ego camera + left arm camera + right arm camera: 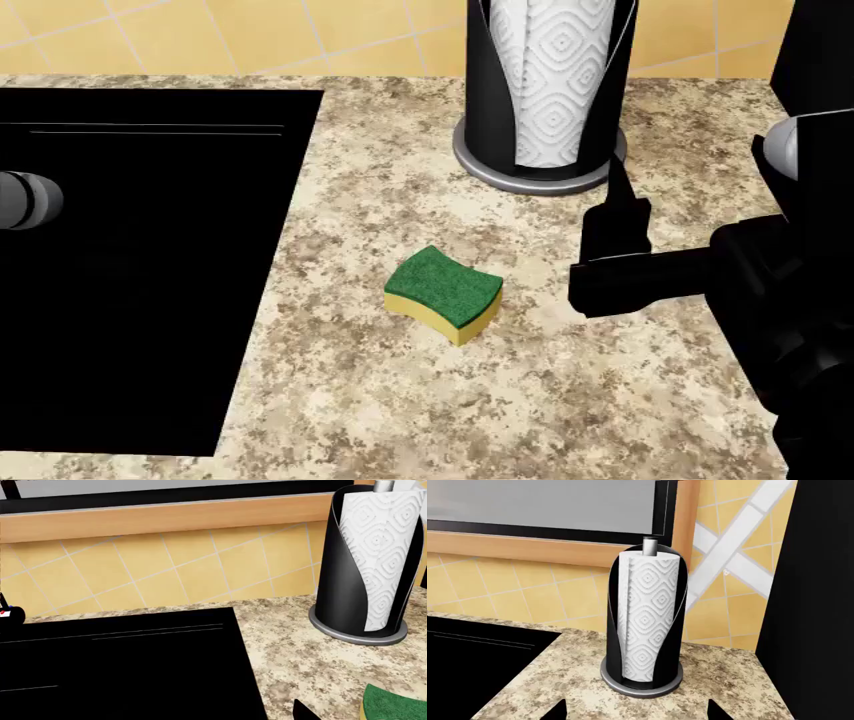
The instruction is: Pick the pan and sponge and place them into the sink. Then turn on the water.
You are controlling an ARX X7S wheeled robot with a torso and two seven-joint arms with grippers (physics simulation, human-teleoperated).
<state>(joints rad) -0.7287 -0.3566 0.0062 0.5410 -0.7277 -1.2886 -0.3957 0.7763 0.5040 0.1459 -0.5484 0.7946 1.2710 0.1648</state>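
Observation:
The sponge (443, 292), green on top and yellow below, lies flat on the speckled counter (400, 400), to the right of the black sink (134, 280). In the left wrist view the sponge (395, 702) shows at the frame's edge, beside one dark fingertip (303, 712) of my left gripper. That fingertip stands far out to the side, and the other is lost against the black sink (120, 670). My right gripper (637, 712) hangs open and empty, right of the sponge and facing the paper towel holder (642, 625). The pan and the water are out of view.
A black paper towel holder (541, 90) stands at the back of the counter, behind the sponge. A tiled wall (167, 570) with a wooden sill runs behind it. A tall black block (820, 605) rises at the far right. A small black part with a red dot (7, 614) shows at the sink's back.

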